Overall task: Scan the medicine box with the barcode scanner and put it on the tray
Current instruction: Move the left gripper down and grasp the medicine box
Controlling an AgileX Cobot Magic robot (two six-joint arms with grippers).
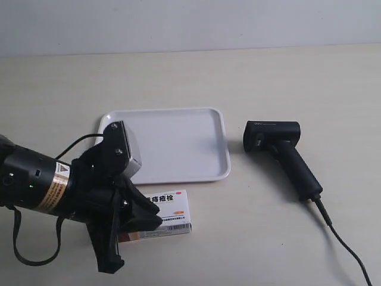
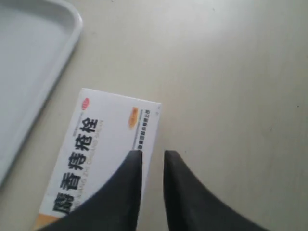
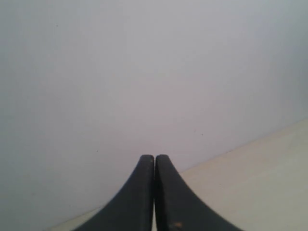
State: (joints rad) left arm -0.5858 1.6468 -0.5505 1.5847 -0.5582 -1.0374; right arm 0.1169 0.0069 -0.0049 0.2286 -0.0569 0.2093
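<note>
Your left gripper (image 2: 153, 156) hangs low over the table (image 2: 231, 72) with its two black, tapered fingers (image 2: 185, 192) a narrow gap apart, holding nothing. One finger overlaps the box (image 2: 103, 144) from above; the other sits just off the box's long edge, over bare table. Whether either finger touches the carton, you cannot tell.

The box is a small flat white carton with bold Chinese lettering on top and a barcode strip along its side. It lies flat on the table, just beside the tray (image 1: 178, 146) but outside its rim. The tray is smooth white plastic, rectangular, with rounded corners and a low lip.

The scanner (image 1: 283, 152) lies on its side beyond the tray, matte black, pistol-shaped, cable trailing away.

Your right gripper (image 3: 154, 159) is closed, fingers pressed together, facing a plain pale wall.
</note>
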